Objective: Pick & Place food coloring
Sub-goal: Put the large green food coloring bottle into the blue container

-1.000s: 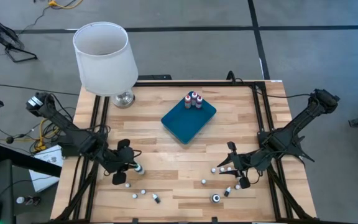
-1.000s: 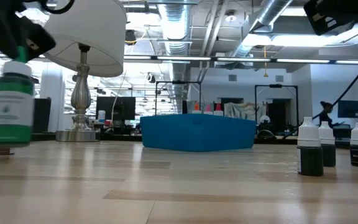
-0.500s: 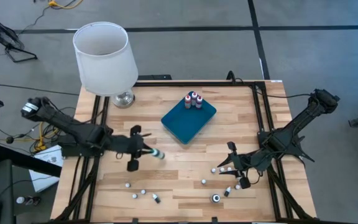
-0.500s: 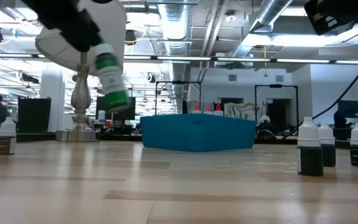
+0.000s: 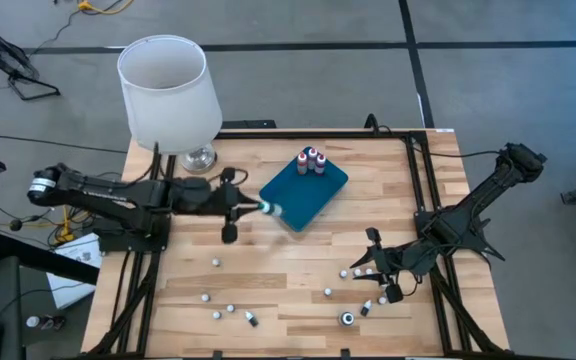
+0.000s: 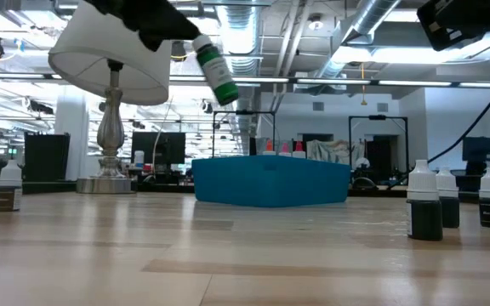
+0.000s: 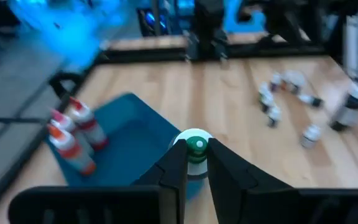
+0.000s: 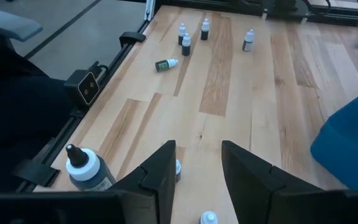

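My left gripper (image 7: 191, 163) had its fingers clamped on a green-capped food coloring bottle (image 5: 269, 209), held tilted over the teal tray's (image 5: 313, 203) near edge at frame centre. It looked light, rigid and slick — best pinched across the body below the cap. More bottles (image 5: 228, 310) stood along the worktop's lower edge. My right gripper (image 5: 378, 266) waited lower right, fingers apart, holding nothing.

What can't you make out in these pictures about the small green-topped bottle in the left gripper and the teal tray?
- Small green-topped bottle: the left gripper hides its body in the left wrist view; its label is too small in the low view.
- Teal rounded tray: its near wall hides the floor in the low view.
- Red-topped bottles in the tray: blurred in the left wrist view.
- Right gripper: empty, open.
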You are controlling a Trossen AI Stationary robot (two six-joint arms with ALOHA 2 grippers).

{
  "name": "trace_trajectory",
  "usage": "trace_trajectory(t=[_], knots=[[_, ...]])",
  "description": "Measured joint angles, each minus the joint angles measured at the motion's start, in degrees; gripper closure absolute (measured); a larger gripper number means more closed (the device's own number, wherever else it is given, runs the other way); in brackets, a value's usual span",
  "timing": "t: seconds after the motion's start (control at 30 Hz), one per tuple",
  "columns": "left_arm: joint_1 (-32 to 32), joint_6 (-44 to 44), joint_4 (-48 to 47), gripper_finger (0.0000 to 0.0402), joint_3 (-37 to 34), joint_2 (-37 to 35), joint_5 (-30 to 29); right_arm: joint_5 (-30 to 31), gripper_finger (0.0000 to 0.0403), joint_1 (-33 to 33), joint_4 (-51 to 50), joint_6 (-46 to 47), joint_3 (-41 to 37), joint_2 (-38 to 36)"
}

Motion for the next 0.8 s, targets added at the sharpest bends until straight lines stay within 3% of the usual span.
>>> trace_trajectory(t=[0.3, 0.43, 0.8], knots=[[7.3, 5.3, 4.3, 0.0358, 4.8, 10.3, 2.5, 0.4, 0.0285, 0.0, -0.4, -0.7, 0.0, 0.0], [9.8, 7.8, 4.8, 0.0358, 9.3, 16.1, 2.5, 4.4, 0.0285, 0.0, -0.4, -1.7, 0.0, 0.0], [17.0, 10.4, -2.9, 0.0358, 20.5, 27.9, 6.8, 5.0, 0.0285, 0.2, -1.8, -1.9, 0.0, -3.1]])
